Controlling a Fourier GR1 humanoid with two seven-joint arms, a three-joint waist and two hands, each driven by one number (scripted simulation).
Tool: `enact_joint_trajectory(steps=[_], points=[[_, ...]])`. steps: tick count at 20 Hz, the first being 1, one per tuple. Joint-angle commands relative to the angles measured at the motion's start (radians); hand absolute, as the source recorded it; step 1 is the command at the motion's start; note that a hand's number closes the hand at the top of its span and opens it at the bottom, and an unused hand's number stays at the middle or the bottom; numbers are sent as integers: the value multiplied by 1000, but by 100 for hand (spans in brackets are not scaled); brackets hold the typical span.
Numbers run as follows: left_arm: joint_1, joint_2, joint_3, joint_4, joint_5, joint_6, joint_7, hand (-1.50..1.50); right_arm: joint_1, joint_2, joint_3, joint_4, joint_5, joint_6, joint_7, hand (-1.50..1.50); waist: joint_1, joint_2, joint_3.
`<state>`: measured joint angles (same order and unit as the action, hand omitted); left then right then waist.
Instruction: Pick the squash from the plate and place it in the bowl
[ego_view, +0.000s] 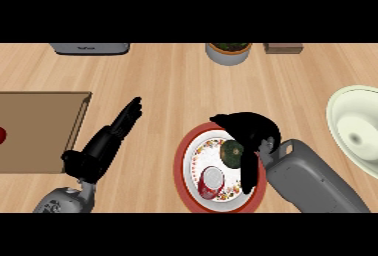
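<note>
A dark green squash (232, 151) lies on the red-rimmed, flower-patterned plate (187, 172) at the lower centre. My right hand (251, 131) is over the plate, its fingers stretched out to the left above the squash and partly hiding it. The pale cream bowl (354, 131) stands at the right edge, cut off by the frame. My left hand (111, 137) rests on the counter to the left of the plate, fingers straight and pointing away, holding nothing.
A brown cutting board (40, 130) with a red item at its left edge lies at the left. A grey appliance (90, 48), a plant pot (228, 52) and a small brown box (284, 48) line the far edge.
</note>
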<state>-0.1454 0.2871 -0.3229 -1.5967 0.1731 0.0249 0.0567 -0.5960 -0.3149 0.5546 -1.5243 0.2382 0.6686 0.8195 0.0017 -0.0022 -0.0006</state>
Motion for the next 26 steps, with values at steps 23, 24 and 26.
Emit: enact_joint_trajectory(steps=[23, 24, 26], points=[[33, -126, 81, 10, -125, -95, 0, 0, 297, 52, 12, -44, 581, -168, -258, -150, -3, 1, 1], [28, -103, 98, -30, -107, -114, 41, 0, 250, 114, 7, 102, 609, -225, -272, -150, 2, 2, 1], [-21, -131, 128, 29, -109, -112, 42, 0, 243, 102, -41, 114, 604, -197, -319, -150, -1, 3, 1]])
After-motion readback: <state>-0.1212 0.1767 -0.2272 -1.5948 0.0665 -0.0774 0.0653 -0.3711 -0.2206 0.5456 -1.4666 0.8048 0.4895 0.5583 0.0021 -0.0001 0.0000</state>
